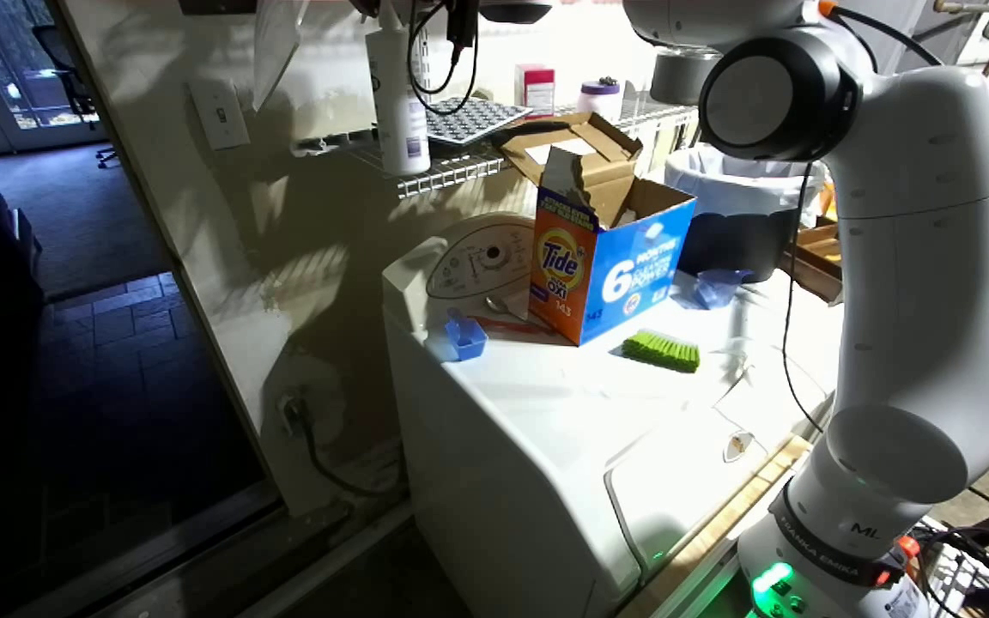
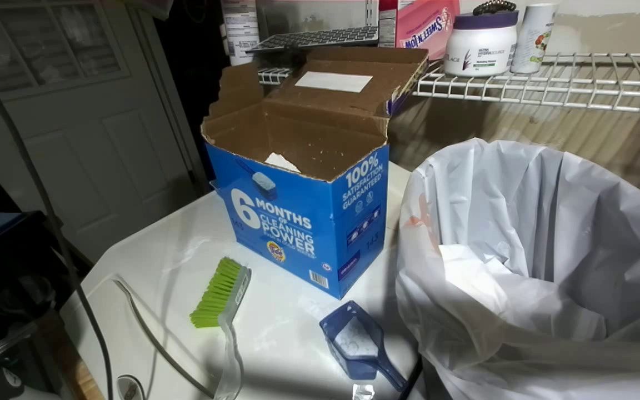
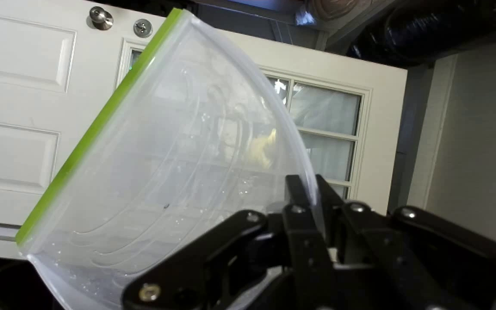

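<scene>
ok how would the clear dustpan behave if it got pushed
The clear dustpan is probably stiff: it juts from the gripper without sagging. It looks light, its plastic thin and see-through. A push on its green edge might twist it, since it's pinched only at one side.

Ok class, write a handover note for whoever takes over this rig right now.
Gripper: shut on the side wall of the clear dustpan.
Things: dustpan up in the air; green brush lying on the white machine, beside the open Tide box; blue scoop near the lined bin.
Done: dustpan gripped and held up.
Left: dustpan not yet released; brush not in the grip.
</scene>
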`<state>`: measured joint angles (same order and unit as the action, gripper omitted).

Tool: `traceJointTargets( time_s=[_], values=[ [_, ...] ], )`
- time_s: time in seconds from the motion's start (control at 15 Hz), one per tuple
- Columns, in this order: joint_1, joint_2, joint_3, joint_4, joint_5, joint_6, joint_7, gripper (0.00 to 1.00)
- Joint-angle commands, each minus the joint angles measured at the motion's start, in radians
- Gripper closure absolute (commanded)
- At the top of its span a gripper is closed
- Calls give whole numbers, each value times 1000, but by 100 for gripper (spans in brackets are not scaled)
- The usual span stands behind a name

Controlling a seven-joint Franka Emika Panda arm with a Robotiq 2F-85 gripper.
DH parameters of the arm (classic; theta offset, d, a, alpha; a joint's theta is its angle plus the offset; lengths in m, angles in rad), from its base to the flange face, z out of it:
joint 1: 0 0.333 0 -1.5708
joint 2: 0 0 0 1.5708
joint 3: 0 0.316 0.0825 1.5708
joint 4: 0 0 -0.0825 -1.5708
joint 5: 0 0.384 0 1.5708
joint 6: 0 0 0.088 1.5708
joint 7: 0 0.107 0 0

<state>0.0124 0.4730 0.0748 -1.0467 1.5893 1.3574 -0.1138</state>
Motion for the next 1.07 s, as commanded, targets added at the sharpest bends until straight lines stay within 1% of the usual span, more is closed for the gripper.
traceJointTargets(
  time_s=[0.0,0.6,1.0],
  values=[
    [5,-54,-6,-66,-23,3,-21,98],
    [-2,-124,-18,-179,-18,15,-27,98],
    [-6,-154,-16,-211,-22,16,-38,98]
  ],
)
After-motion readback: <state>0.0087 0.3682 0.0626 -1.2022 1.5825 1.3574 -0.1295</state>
